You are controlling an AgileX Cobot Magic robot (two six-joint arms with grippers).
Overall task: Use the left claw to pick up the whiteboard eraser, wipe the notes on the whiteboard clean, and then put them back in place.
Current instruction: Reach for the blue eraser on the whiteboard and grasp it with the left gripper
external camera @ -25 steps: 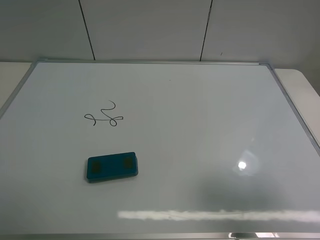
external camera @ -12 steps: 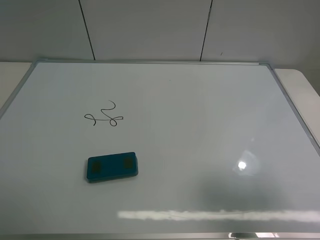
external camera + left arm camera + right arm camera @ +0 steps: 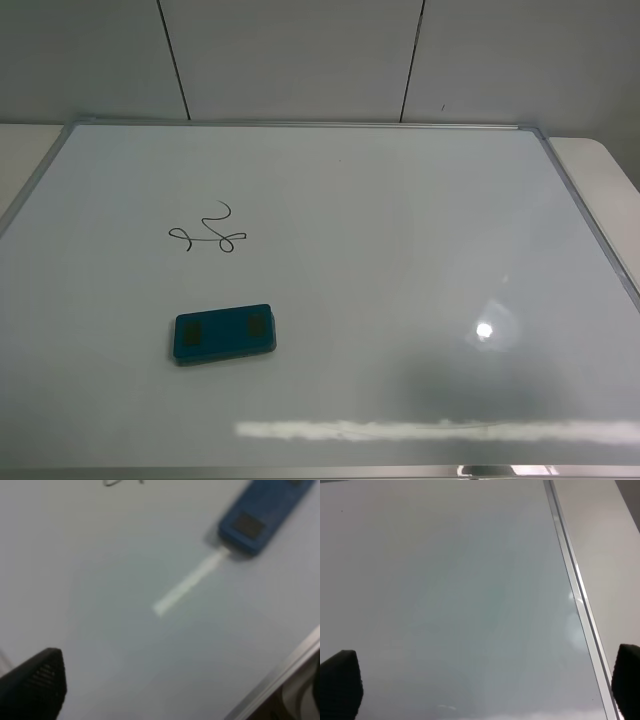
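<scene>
The whiteboard [image 3: 400, 260] fills most of the exterior view. The teal-blue whiteboard eraser [image 3: 225, 333] lies flat on its front left part, with the black scribbled notes [image 3: 208, 233] just behind it. Neither arm shows in the exterior view. In the left wrist view the eraser [image 3: 262, 515] lies ahead of the left claw [image 3: 175, 700], well apart from it, and the edge of the notes [image 3: 120, 482] barely shows. One black fingertip [image 3: 37, 682] shows at the frame's corner, so the jaws stand wide apart and empty. The right gripper [image 3: 480, 690] is open and empty above bare board.
The board's silver frame [image 3: 590, 220] runs along the right side, with the white table [image 3: 610, 170] beyond it. The frame also shows in the left wrist view [image 3: 280, 680] and the right wrist view [image 3: 575, 590]. A grey panelled wall [image 3: 300, 60] stands behind.
</scene>
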